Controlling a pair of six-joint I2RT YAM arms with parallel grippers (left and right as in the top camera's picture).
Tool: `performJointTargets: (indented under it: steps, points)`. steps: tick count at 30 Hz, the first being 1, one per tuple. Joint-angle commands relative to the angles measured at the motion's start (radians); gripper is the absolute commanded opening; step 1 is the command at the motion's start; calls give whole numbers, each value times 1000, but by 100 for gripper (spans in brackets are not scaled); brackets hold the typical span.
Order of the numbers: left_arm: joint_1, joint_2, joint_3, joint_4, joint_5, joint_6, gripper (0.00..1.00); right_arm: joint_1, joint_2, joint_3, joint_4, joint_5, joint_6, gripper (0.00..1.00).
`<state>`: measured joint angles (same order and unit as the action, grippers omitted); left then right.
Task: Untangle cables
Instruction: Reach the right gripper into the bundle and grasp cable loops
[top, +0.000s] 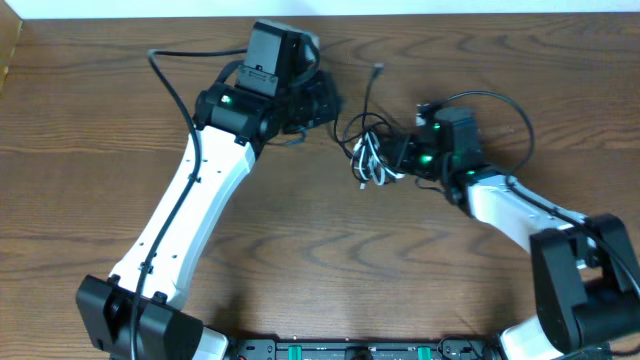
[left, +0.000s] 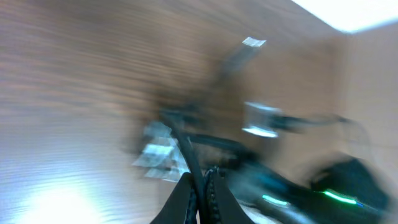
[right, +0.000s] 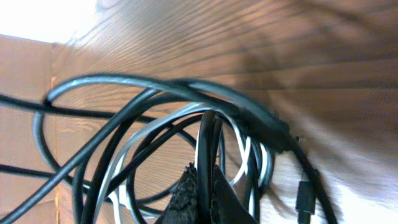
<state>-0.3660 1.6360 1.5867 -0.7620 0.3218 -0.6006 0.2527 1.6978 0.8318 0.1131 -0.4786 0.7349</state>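
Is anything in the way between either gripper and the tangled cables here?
Nothing visible. The right gripper is closed on black strands of the cables, and the left gripper pinches a black strand too, though its view is blurred.

cables (top: 368, 158): white and black tangle at the tip of the right end effector (top: 393, 152)
plug end (top: 377, 70): near left end effector (top: 335, 105), not touching
tabletop (top: 300, 250): brown wood

Bright, even light; heavy left-wrist blur.
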Motion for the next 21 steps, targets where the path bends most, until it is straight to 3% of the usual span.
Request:
performJointTargets:
  steps: [1,6,21]
  points:
    - [34,-22,17,-56,-360,74,8,-65,-85,25,-69,1,-96,1]
    - [84,-22,-2,-109,-529,85,8,-141,-184,40,-224,1,-190,1]
    - [219,3,-24,-121,-544,164,7,-169,-240,40,-389,63,-274,1]
